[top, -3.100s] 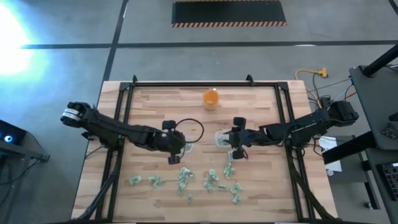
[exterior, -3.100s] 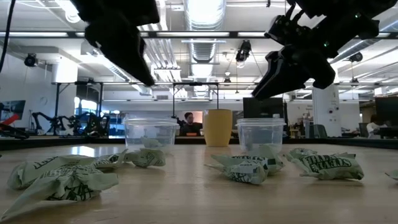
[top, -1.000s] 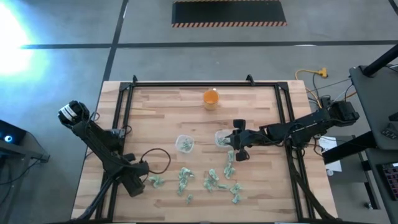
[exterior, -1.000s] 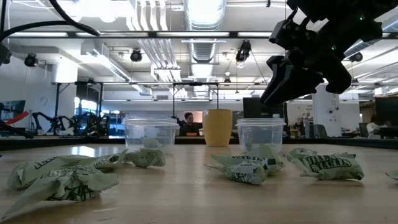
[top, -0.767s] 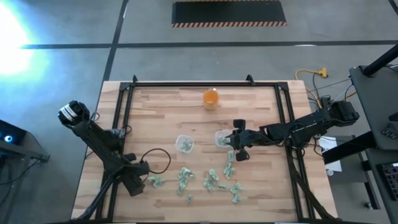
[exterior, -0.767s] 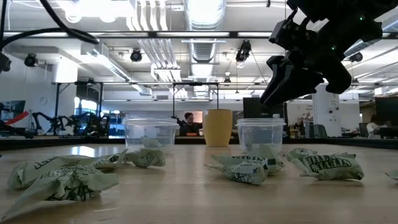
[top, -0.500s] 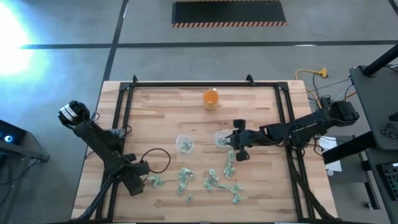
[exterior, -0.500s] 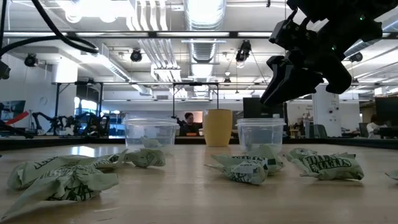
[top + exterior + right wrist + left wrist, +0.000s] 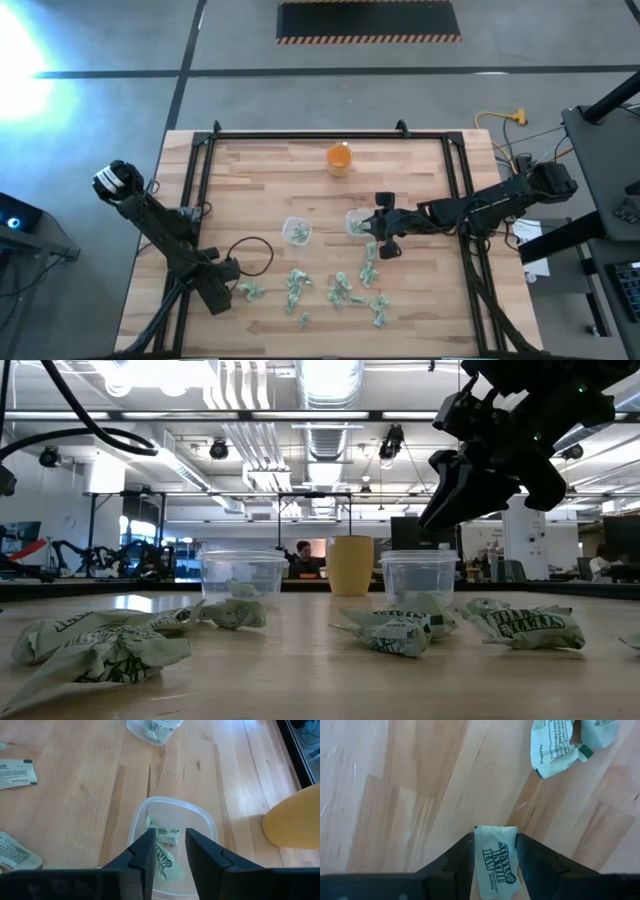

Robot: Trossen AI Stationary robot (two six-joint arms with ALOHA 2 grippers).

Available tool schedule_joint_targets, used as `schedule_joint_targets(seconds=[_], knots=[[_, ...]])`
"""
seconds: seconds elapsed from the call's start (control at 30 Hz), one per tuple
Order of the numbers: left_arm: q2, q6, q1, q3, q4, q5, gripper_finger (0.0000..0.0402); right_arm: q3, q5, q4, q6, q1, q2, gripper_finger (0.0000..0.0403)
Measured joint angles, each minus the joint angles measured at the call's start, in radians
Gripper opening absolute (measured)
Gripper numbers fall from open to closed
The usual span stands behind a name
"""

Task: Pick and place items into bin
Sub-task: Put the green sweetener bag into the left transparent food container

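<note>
Several small pale green printed packets (image 9: pixel 340 290) lie scattered on the near half of the wooden table, and they show up close in the low view (image 9: pixel 400 632). My left gripper (image 9: pixel 215 297) is down at the near left end of the scatter, closing on one flat packet (image 9: pixel 495 862). My right gripper (image 9: pixel 368 234) hangs just above the right clear tub (image 9: pixel 355 222), part open and empty. The left clear tub (image 9: pixel 296 231) stands beside the right one and holds packets. My left gripper is closing its two fingers (image 9: pixel 465 851) on the packet, one by each long edge. The short end (image 9: pixel 495 831) pokes out past the tips. It comes from above. The table lies right behind the packet; whether it is lifted I cannot tell. My right gripper has nothing between its two fingers (image 9: pixel 149 851), and the packets seen beyond the tips lie in the tub. It comes slanting down from the table's right, over the tub's mouth (image 9: pixel 172 805).
An orange cup (image 9: pixel 339 158) stands toward the far edge, behind the tubs (image 9: pixel 350 565). A black frame rail (image 9: pixel 200 200) runs along the table's sides. Another packet (image 9: pixel 567 742) lies just beyond my left gripper. Bare wood lies across the far half.
About three seconds ago my left gripper was at the left tub; since then it has swung to the table's near left, onto the leftmost packet. Over the last second both arms have kept still and no packet has moved.
</note>
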Motion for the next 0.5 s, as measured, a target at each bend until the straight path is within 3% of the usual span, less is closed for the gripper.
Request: schedule_joint_targets(seconds=[0.33,0.5], knots=[[0.002,-0.002,0.0,0.004,0.003,-0.001,0.0015,0.0,0.0,0.0,0.0,0.0,0.0,0.009],[0.006,-0.002,0.0,0.027,0.016,0.0,0.0006,0.0,0.0,0.0,0.0,0.0,0.0,0.0088]])
